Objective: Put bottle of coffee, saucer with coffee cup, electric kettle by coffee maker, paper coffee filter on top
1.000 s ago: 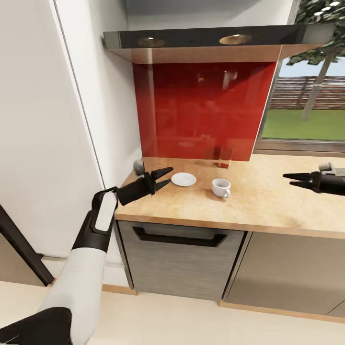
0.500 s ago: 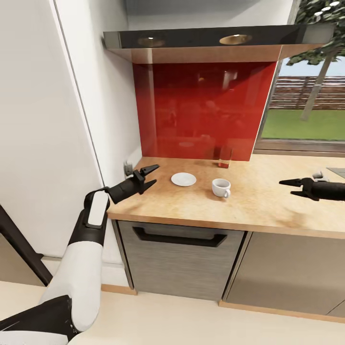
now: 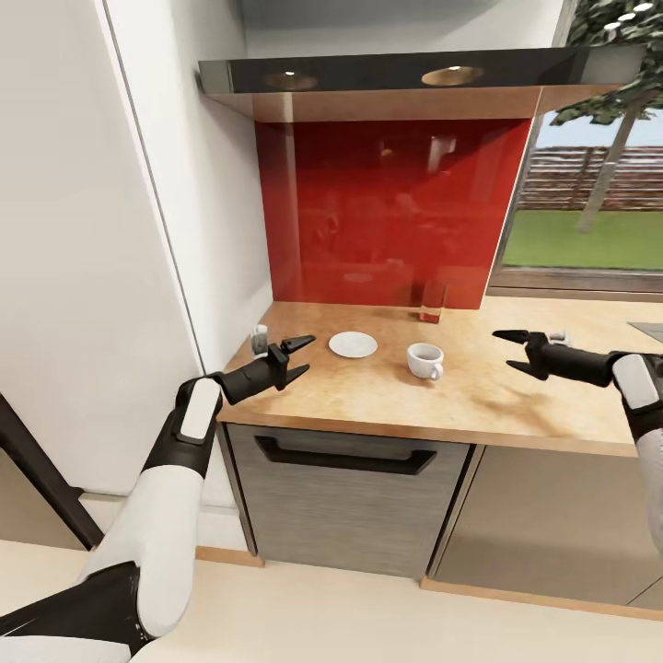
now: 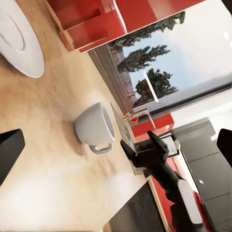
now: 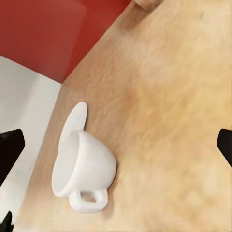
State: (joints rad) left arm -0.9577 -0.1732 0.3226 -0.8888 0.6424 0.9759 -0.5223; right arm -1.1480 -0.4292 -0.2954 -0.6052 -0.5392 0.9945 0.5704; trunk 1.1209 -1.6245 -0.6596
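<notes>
Two end effectors of mine hung over the worktop, both spread wide with nothing between the fingers. Nearest to me, below the worktop's front edge, sat a grey drawer front with a black handle. My left end effector hovered above the worktop's front-left corner, its tips aimed along the worktop toward the crockery. My right end effector hovered farther along toward the right, above the middle depth of the worktop, its tips aimed back toward the left; I could see it from my left wrist as well, fingers apart.

Between the two, the coffee cup stood upright on the bare wood, its handle turned toward the front edge. It was near the saucer but apart from it, a strip of wood showing between them. The saucer lay flat, closer to the left end and a little farther back than the cup. From my right wrist the cup sat in front of the saucer.

Farther back, at the worktop's rear edge, a small shiny object stood against the red backsplash, under a dark hood. A window lay beyond the right rear.
</notes>
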